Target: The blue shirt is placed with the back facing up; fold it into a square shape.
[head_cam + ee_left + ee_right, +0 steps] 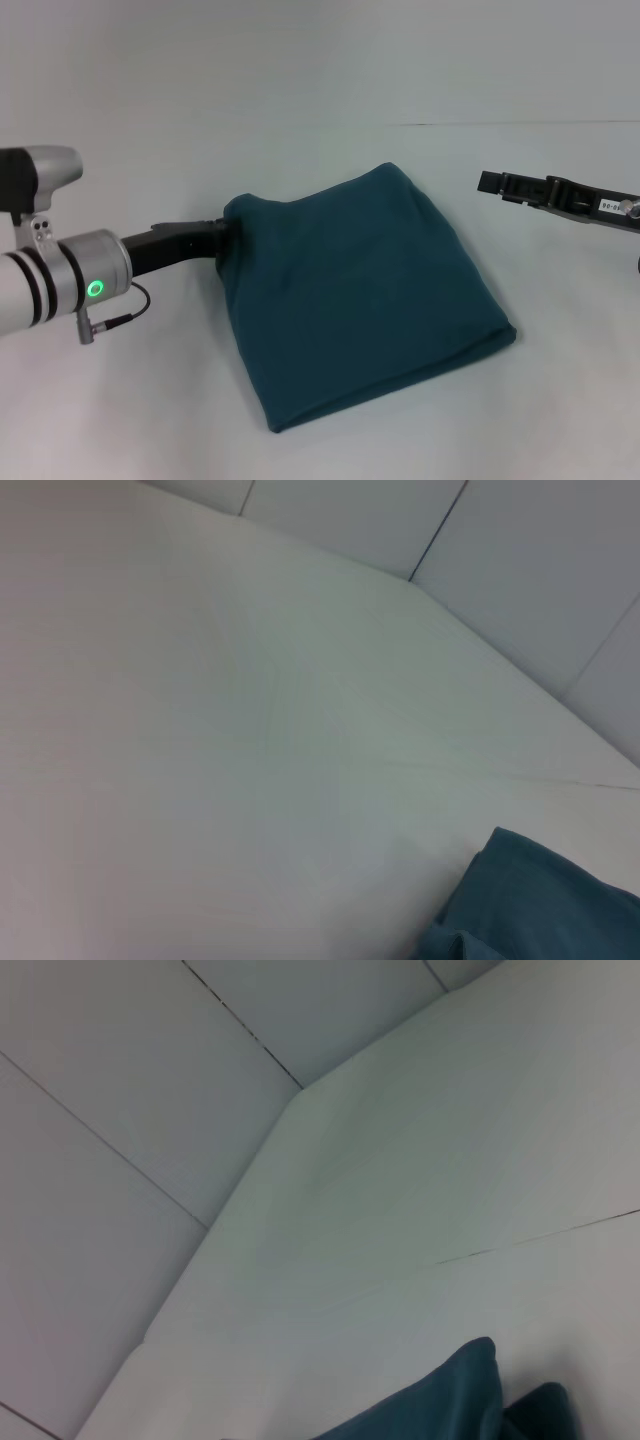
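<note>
The blue shirt (360,300) lies folded into a rough square on the white table, plain side up. My left gripper (226,232) reaches in from the left and is shut on the shirt's back-left corner, where the fabric bunches slightly. A corner of the shirt (540,900) shows in the left wrist view. My right gripper (490,182) hovers to the right of the shirt's back-right corner, apart from it by a hand's width. Part of the shirt (450,1400) shows in the right wrist view.
The white table (300,100) spreads on all sides of the shirt, with a thin seam line (520,124) across its back right. Pale wall panels (120,1090) rise behind the table.
</note>
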Controlling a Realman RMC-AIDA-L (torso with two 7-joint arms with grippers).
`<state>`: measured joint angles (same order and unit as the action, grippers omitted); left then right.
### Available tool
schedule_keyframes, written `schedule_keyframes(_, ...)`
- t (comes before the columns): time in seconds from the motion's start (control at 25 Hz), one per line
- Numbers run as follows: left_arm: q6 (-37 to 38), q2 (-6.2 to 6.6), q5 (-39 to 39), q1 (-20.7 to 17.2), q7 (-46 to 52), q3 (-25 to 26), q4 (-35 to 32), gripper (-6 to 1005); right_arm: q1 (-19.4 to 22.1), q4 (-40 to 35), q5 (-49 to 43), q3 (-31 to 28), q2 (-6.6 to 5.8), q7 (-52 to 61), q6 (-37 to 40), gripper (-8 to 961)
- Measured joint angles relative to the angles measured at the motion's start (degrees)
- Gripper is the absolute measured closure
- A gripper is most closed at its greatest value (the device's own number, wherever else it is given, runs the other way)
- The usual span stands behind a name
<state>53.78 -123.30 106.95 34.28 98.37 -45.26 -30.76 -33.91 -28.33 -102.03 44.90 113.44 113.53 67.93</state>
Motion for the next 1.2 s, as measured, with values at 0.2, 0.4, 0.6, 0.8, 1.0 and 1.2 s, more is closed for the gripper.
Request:
schedule_keyframes(0.2,-0.9,0.8,1.0,2.0,0.3,-0.7,0.0,973,0.4,0.1,0.0,-0.1,0.04,-0.8,0.0,264)
schedule_keyframes(0.4,-2.7,1.54,1.2,3.8,0.2,-1.8,0.0,973,0.6,0.1,0.0,-0.2,0.11,-1.2,-0.1,264)
schedule_keyframes(0.6,-4.4,2.37,1.2,5.7,0.2,-2.8,0.0,972,0.7,0.1,0.0,-0.3,0.39,-1.2,-0.7,265)
schedule_keyframes(0.8,-4.8,2.55,1.2,6.8,0.2,-2.8,0.0,972,0.8,0.1,0.0,0.0,0.88,-1.3,-1.6,264)
schedule_keyframes(1.0,-5.8,2.69,1.2,7.6,0.2,-3.8,-0.1,972,0.8,0.1,0.0,0.2,1.31,-1.4,-1.8,264)
schedule_keyframes(1.2,-7.1,2.51,1.2,7.9,0.0,-4.2,-0.3,972,0.8,0.1,0.0,0.2,1.44,-1.4,-1.9,265)
